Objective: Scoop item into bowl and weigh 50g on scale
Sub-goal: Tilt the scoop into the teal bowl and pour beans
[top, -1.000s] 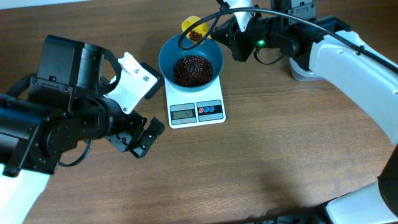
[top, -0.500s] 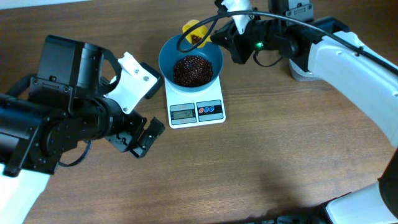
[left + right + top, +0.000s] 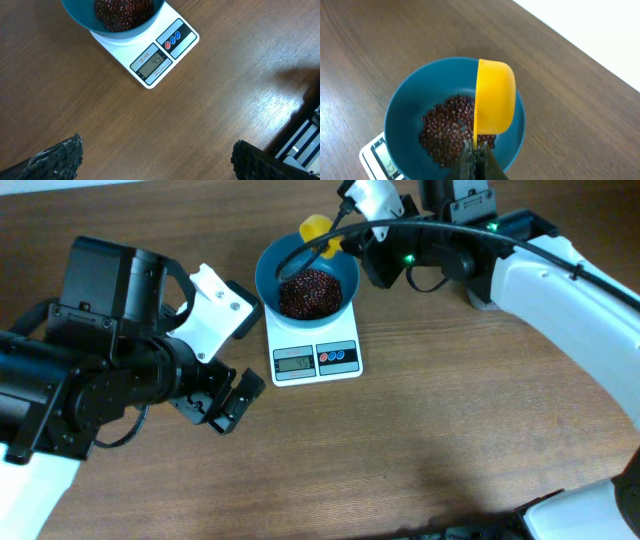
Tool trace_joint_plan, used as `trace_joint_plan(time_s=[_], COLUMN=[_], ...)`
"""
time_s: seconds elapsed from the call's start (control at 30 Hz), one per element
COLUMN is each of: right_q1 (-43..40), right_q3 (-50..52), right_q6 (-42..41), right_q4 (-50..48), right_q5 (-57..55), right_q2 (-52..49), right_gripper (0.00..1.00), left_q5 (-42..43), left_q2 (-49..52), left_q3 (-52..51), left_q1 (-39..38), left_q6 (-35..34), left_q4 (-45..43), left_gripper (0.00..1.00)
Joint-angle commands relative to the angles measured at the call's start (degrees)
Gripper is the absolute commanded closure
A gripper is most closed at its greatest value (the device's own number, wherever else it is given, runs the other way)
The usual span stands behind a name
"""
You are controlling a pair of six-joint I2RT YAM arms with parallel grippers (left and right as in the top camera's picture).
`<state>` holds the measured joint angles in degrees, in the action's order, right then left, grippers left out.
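The teal bowl (image 3: 266,270) stands on the white scale (image 3: 315,358) and holds a heap of dark red-brown beans (image 3: 308,292). My right gripper (image 3: 340,240) is at the bowl's far rim, shut on the handle of a yellow scoop (image 3: 316,228). In the right wrist view the scoop (image 3: 495,97) is turned on its side over the beans (image 3: 445,130), above the gripper (image 3: 477,160). My left gripper (image 3: 225,405) hangs open over bare wood, down and left of the scale. Its fingers (image 3: 60,160) stand wide apart, and the scale's display (image 3: 152,61) is lit.
A black cable (image 3: 300,242) from the right arm loops over the bowl's far side. The right arm's white base (image 3: 485,298) stands at the front right. The table's far edge runs close behind the bowl.
The right gripper has rolled the scoop onto its side over the bowl. The beans seen in the scoop earlier no longer show. The left arm has not moved.
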<state>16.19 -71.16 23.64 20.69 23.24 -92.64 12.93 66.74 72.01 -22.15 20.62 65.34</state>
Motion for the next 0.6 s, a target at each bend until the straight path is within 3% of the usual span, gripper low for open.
trace_joint_plan(time_s=[0.0, 0.57], right_q1=[1.11, 1.88], right_q3=[-0.55, -0.55], right_q6=[1.03, 1.46], right_q4=[-0.35, -0.57], right_q5=[-1.29, -2.34], right_q2=[2.10, 2.29], right_gripper=[0.96, 0.96], left_q5=[0.81, 0.81], left_q2=[-0.76, -0.76], left_q3=[1.01, 1.01], left_q1=[-0.20, -0.20], left_q6=[0.90, 0.90], left_q4=[-0.09, -0.09], left_gripper=[0.01, 0.01])
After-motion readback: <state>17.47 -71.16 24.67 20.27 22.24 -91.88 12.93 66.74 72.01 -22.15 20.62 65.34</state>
